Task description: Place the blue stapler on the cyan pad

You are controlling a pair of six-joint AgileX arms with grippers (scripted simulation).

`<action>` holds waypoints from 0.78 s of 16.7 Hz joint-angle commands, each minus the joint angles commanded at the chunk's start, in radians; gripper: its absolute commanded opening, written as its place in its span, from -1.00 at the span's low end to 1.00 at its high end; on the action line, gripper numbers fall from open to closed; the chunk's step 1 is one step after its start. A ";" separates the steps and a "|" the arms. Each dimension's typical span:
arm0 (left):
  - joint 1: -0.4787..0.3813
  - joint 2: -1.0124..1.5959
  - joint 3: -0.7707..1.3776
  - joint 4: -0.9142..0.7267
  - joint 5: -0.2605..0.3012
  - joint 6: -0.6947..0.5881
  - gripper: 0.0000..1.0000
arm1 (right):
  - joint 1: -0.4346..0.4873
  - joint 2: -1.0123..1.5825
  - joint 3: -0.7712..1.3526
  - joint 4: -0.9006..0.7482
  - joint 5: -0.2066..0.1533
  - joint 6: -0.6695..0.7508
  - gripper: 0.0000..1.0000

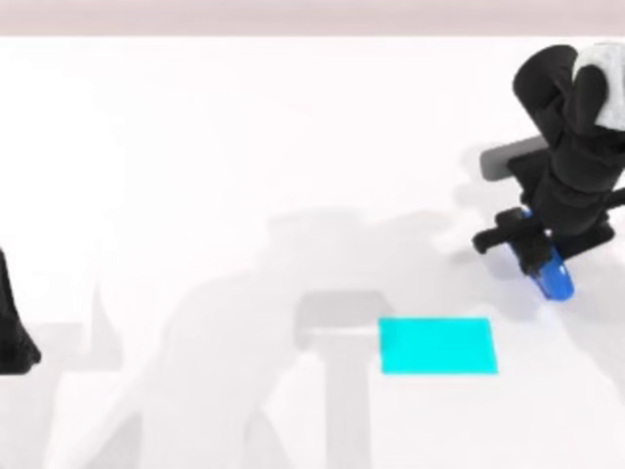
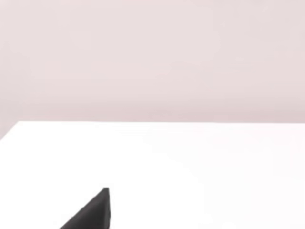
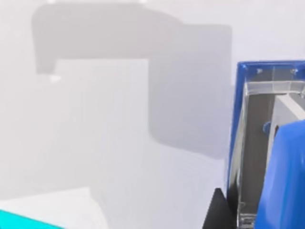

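My right gripper (image 1: 535,256) is shut on the blue stapler (image 1: 555,277) near the table's right side. The stapler points toward the front right, and its blue end sticks out past the black fingers. Up close, the stapler (image 3: 286,181) shows its blue shell and grey metal strip beside one black fingertip (image 3: 217,212); the other finger is hidden. The cyan pad (image 1: 437,345) lies flat, to the left of and nearer the front than the stapler, apart from it. A corner of the pad (image 3: 19,222) appears in the right wrist view. My left gripper (image 1: 18,347) is parked at the left edge, open.
The white table (image 1: 244,147) carries only grey arm shadows around the pad. Its back edge meets a pale wall (image 1: 293,15). The left wrist view shows bare table, the wall and one black fingertip (image 2: 95,212).
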 joint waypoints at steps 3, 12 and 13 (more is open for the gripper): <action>0.000 0.000 0.000 0.000 0.000 0.000 1.00 | 0.002 -0.043 0.082 -0.141 -0.001 -0.001 -1.00; 0.000 0.000 0.000 0.000 0.000 0.000 1.00 | 0.001 -0.100 0.172 -0.281 -0.001 -0.002 -1.00; 0.000 0.000 0.000 0.000 0.000 0.000 1.00 | 0.003 -0.098 0.173 -0.282 -0.001 0.008 -1.00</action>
